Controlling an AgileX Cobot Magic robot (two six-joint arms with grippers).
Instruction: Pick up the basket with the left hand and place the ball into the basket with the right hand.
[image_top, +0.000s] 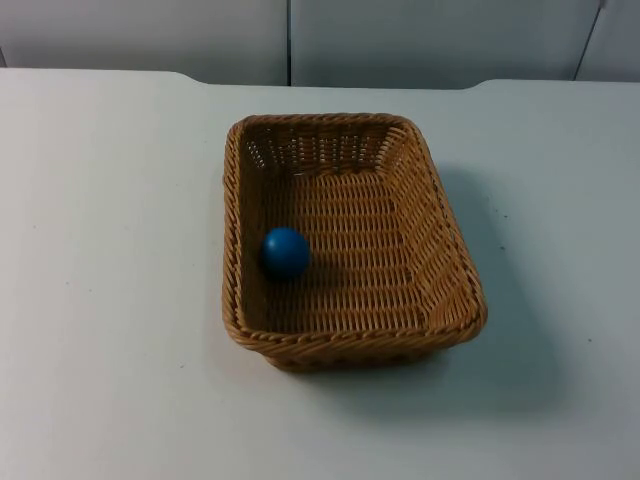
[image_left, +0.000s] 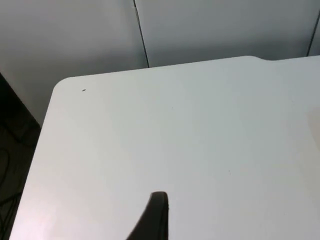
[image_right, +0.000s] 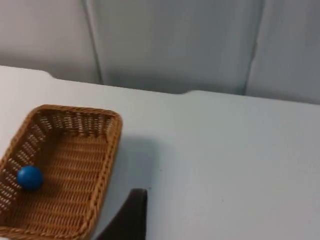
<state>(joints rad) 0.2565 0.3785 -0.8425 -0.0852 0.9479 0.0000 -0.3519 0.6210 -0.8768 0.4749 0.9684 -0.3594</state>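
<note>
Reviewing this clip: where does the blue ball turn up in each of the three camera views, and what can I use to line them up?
Top view: the blue ball lies inside the wicker basket, near its left wall.
Left wrist view: bare white table and grey partition wall; no ball here.
Right wrist view: the ball lies in the basket, by its left wall.
Shared landmark: the table's back edge meeting the wall.

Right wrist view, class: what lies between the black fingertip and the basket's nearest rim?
Bare white table. In the right wrist view nothing sits between the right gripper's fingertip and the basket, which holds the blue ball.
</note>
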